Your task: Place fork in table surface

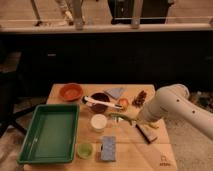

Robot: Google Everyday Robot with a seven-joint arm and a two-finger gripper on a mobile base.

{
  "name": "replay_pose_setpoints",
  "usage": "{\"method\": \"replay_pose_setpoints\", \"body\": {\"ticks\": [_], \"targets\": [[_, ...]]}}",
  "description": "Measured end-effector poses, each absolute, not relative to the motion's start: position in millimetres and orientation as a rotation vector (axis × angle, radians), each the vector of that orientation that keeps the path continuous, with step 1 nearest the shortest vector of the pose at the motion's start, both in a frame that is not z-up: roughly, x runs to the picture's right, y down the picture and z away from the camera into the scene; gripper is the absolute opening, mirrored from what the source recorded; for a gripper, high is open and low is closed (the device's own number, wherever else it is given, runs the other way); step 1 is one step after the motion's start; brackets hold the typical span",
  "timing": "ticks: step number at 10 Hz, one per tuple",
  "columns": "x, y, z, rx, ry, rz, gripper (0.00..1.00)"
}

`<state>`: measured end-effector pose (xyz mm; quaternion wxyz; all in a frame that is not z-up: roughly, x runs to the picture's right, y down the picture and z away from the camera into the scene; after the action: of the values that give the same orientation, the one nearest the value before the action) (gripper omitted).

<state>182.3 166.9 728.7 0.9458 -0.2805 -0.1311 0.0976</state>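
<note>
Fork [121, 118]: a thin pale strip at the middle of the bench [131, 152], just right of the cup [98, 121]. Its right end meets the gripper [136, 121]. Whether it already rests on the wood cannot be told.

1. Bench. Bare planks show near and right of the cup. This is judged the only free landing area within short reach, which explains the fork's position there.
2. Tray [76, 135]. It fills the near-left part of the bench, well apart from the fork. It is not the target.
3. Arm [170, 105]. It enters from the right and slopes down to the left, but how far the gripper is from the wood cannot be told. A low release would keep the fork from bouncing or sliding.
4. Bowls. The orange bowl [71, 91] and dark bowl [100, 99] stand at the back, blocking that zone.
5. Sponge [108, 147]. It lies near the front edge, below the cup.

Jaws: together, apparently clamped on the fork's right end and holding it roughly level. Release is judged not yet done.
</note>
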Motion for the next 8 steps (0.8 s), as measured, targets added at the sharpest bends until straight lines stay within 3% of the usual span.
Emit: {"method": "replay_pose_setpoints", "body": {"ticks": [8], "targets": [[188.4, 217.3, 714.0, -0.612, -0.219, 0.357, 0.0]]}}
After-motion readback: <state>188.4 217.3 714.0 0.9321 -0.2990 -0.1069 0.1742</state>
